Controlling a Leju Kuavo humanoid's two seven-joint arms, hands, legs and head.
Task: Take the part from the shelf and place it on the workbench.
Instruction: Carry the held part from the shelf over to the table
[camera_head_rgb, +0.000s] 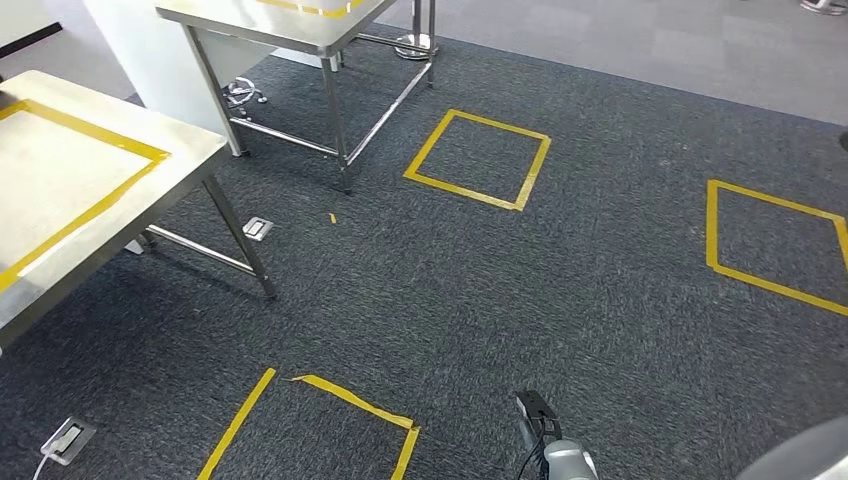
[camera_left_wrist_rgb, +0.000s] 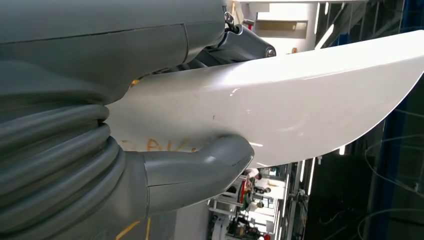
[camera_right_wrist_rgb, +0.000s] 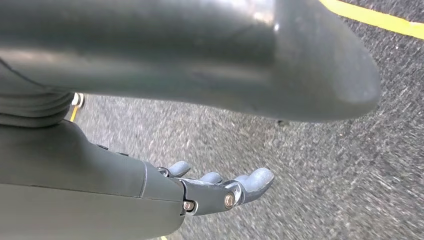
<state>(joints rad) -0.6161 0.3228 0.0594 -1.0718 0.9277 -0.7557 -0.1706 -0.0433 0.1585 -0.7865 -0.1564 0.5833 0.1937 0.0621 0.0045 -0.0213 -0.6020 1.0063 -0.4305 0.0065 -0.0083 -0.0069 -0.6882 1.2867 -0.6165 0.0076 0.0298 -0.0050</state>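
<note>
A smooth white curved part (camera_left_wrist_rgb: 300, 100) lies in my left hand (camera_left_wrist_rgb: 100, 150) in the left wrist view. The thick grey thumb (camera_left_wrist_rgb: 210, 165) presses against its side, and the part hides most of the other fingers. My right hand (camera_right_wrist_rgb: 165, 190) hangs over dark carpet, its fingers (camera_right_wrist_rgb: 245, 185) stretched out and apart with nothing in them. In the head view, a steel workbench (camera_head_rgb: 60, 190) marked with a yellow tape rectangle stands at the left. Its visible top is almost bare.
A second steel table (camera_head_rgb: 280, 25) stands at the back left. Yellow tape squares (camera_head_rgb: 478, 160) (camera_head_rgb: 775, 240) (camera_head_rgb: 320, 420) mark the grey carpet. Floor sockets (camera_head_rgb: 257, 228) (camera_head_rgb: 66, 440) sit near the workbench legs. A silver arm segment (camera_head_rgb: 565, 460) rises from the bottom edge. People stand far off (camera_left_wrist_rgb: 252, 190).
</note>
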